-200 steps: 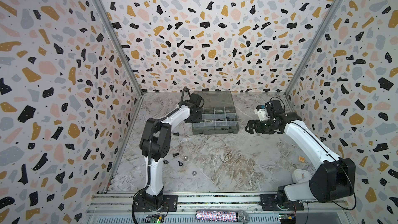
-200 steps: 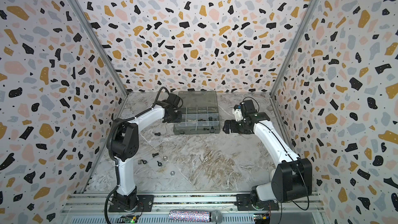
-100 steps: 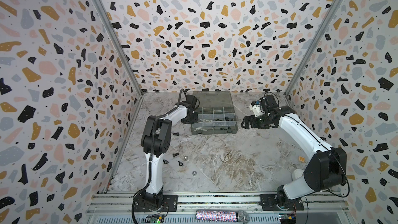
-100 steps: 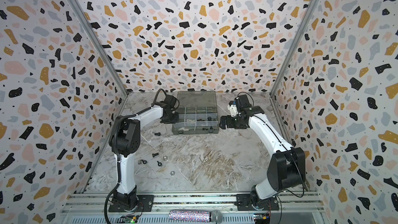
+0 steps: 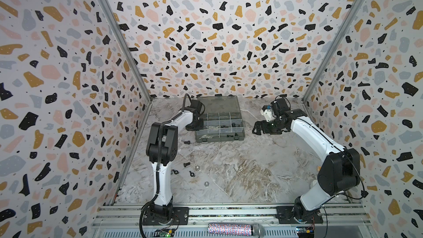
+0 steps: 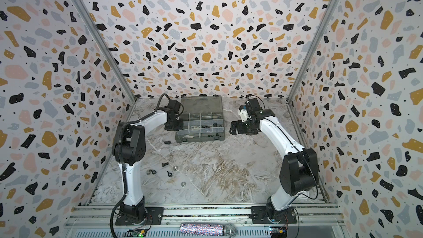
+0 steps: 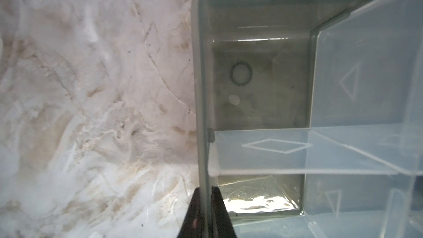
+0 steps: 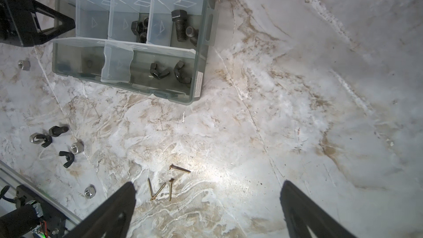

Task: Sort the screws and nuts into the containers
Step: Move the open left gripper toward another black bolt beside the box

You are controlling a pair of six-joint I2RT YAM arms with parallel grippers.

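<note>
My left claw (image 7: 206, 190) is clamped on the organizer box (image 7: 202, 88) by its side wall; my right claw (image 8: 208, 183) gapes empty, brass wood screws (image 8: 169, 190) lying on the tabletop (image 8: 297, 111) just ahead.

Left wrist view: left gripper (image 7: 206, 191) cut by the frame edge, only two finger ends show, box (image 7: 202, 88) wall filling the gap between them. Table (image 7: 91, 88) blurred. Box runs out of frame past its near cells. Right wrist view: right gripper (image 8: 208, 184) fingers cut at the edge; box's far rows out of frame. Both top views: left gripper's tips lost under its own dark body; parts (image 5: 234, 124) in the box mere dark specks, kinds unclear.
</note>
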